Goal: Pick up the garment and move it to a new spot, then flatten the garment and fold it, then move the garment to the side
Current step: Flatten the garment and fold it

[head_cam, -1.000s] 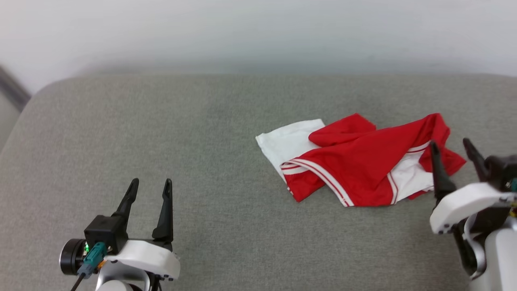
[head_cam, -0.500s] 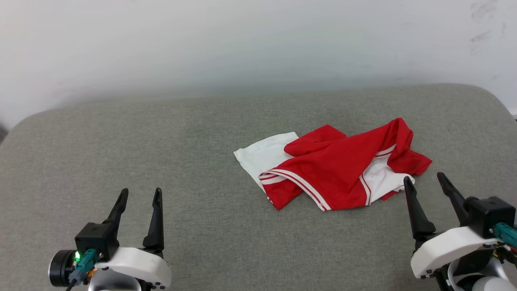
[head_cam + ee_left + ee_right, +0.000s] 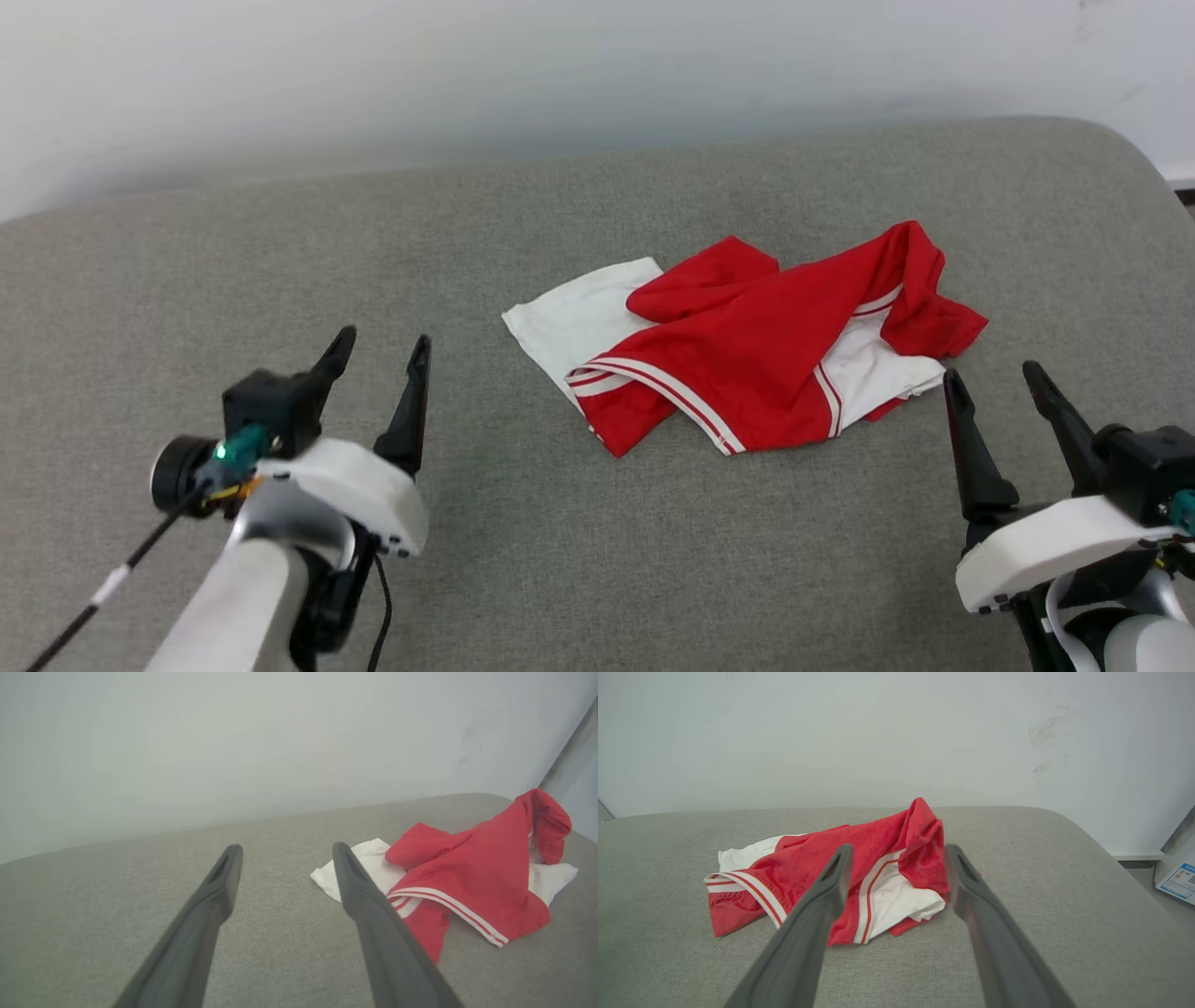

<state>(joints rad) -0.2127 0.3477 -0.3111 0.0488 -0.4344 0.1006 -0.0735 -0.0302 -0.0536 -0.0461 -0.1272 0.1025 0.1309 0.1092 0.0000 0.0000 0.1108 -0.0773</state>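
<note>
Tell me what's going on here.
A two-armed robot faces a crumpled red and white jersey T-shirt lying on a grey upholstered surface. Both grippers are open and empty. The left gripper hovers well to the shirt's left, and the right gripper is close to its near right corner, apparently not touching. Nothing is picked up, flattened or folded yet.

No text can be read anywhere. In the right wrist view, at four o'clock, a white box (image 3: 1172, 870) carries a blue-and-white printed label (image 3: 1177, 881), too small to make out.
</note>
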